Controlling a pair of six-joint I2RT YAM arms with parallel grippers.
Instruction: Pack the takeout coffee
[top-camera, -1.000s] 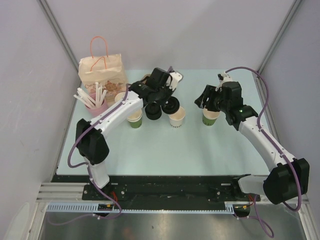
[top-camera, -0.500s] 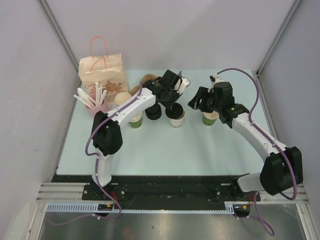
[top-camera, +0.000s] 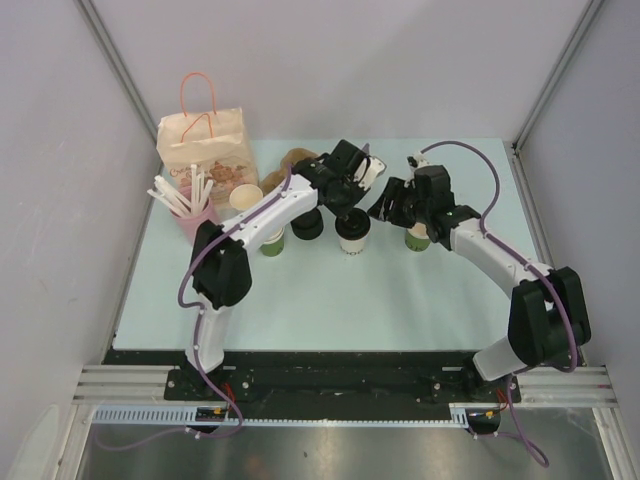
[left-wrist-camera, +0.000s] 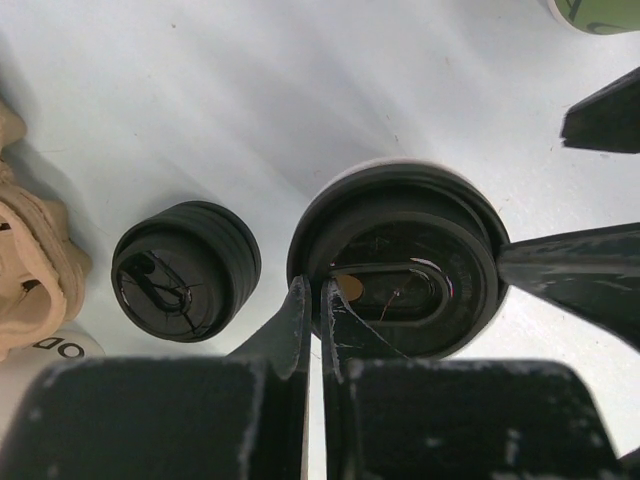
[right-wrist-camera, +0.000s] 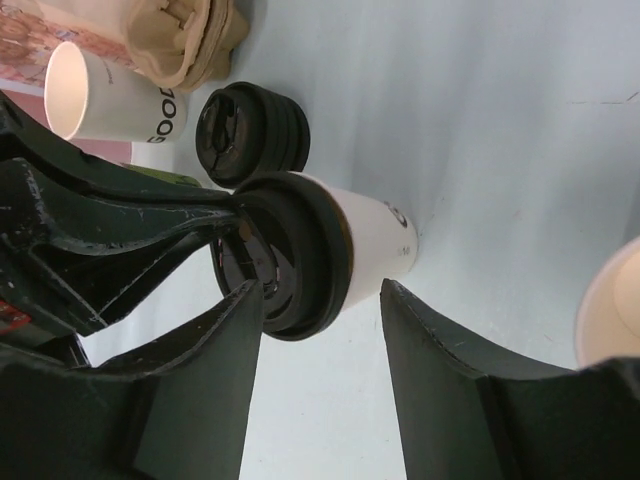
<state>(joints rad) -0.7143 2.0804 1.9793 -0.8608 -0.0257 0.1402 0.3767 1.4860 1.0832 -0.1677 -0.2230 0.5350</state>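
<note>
Swung inward, left fingers (left-wrist-camera: 298, 322) rest pressed together on the white cup's lid (left-wrist-camera: 420, 232), right fingers (right-wrist-camera: 445, 372) spread alongside.

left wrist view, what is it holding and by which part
The left gripper's fingers pinch the black lid by its rim, atop the white cup; right gripper is beside the cup, part open.

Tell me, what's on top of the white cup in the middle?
A round black lid, with the closed left gripper at its rim. The lid hides whatever is inside the cup.

White arm links (top-camera: 258, 222), black joints (top-camera: 222, 278), purple cables (top-camera: 480, 146), black pincer fingers (right-wrist-camera: 440, 380)
</note>
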